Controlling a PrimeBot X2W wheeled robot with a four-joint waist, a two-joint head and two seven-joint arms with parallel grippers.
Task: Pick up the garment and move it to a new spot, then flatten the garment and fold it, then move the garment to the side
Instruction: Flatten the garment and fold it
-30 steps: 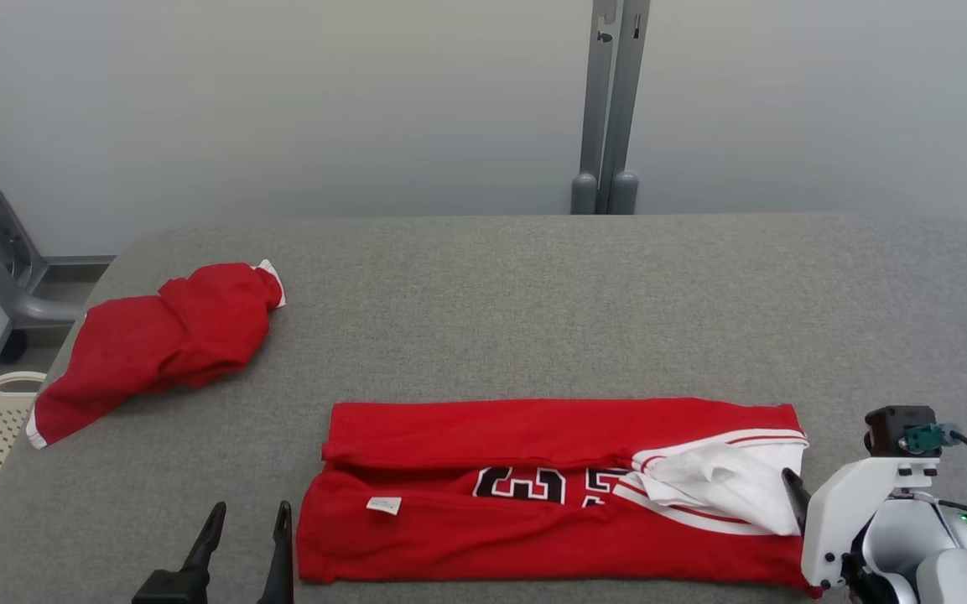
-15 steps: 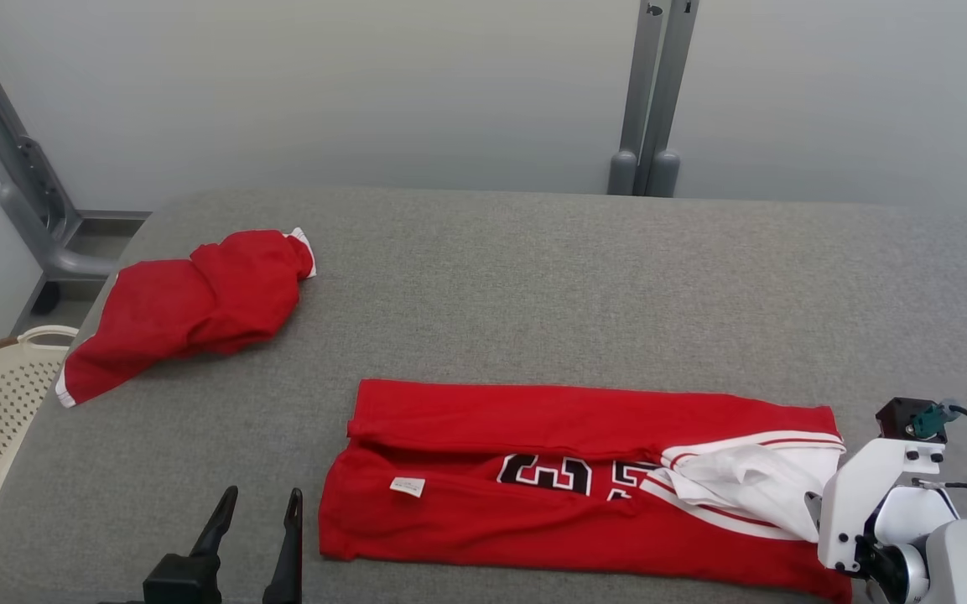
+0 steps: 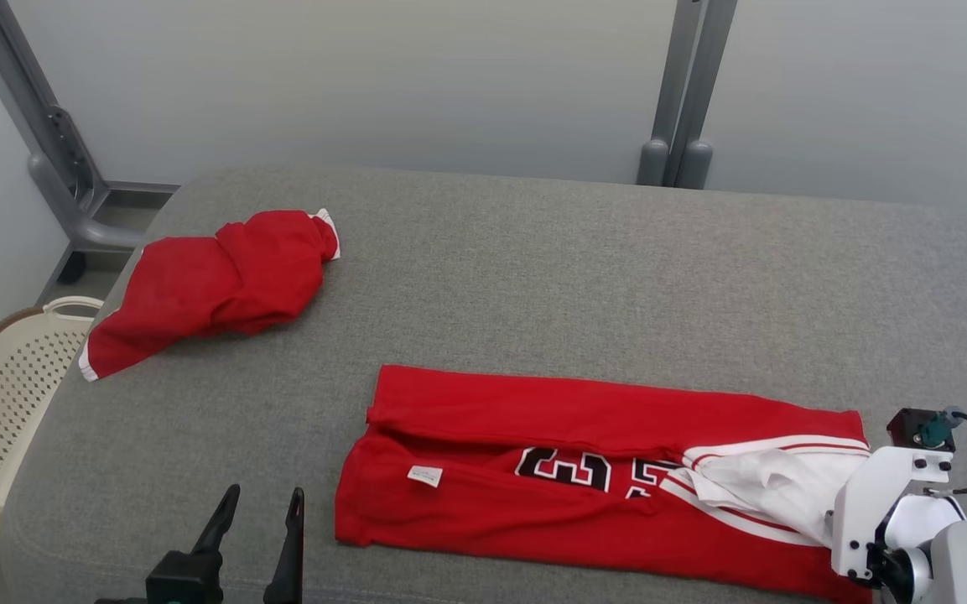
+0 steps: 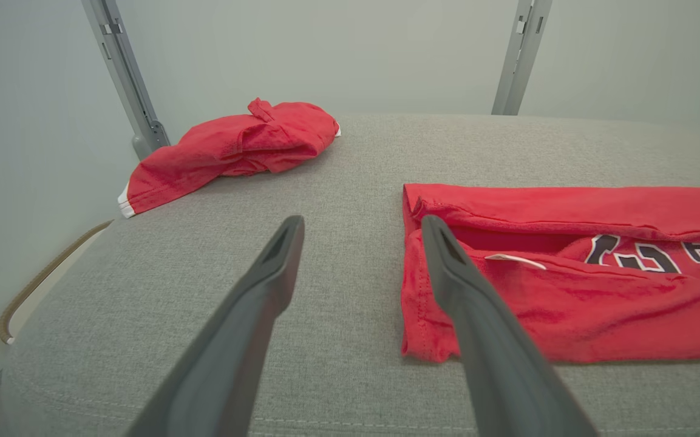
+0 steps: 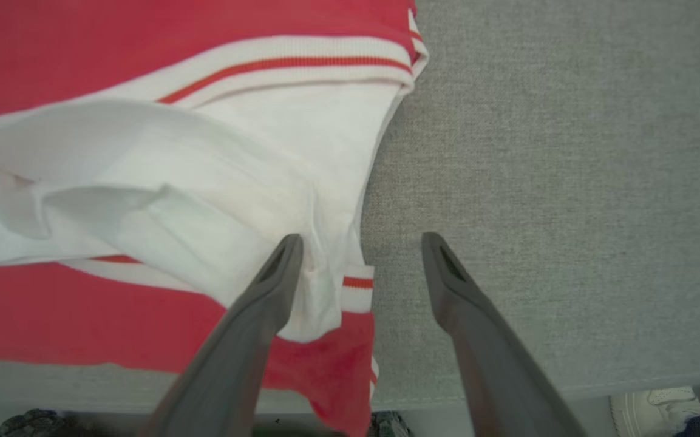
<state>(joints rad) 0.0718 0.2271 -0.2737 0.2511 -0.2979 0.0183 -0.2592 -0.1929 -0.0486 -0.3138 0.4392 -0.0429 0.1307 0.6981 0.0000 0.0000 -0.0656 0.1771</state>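
Left end effector [image 3: 263, 497] and right end effector [image 5: 362, 238] both released; garment [image 3: 584, 419] lies left-right, collar [image 3: 764, 486] seemingly rightward.

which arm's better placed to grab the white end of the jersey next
Right arm: its open jaws straddle the jersey's white end, while the left arm's jaws sit beside the far red edge.

A grey table [image 3: 584, 268] holds a folded red jersey [image 3: 533, 512] and a red bundle [image 3: 215, 285].
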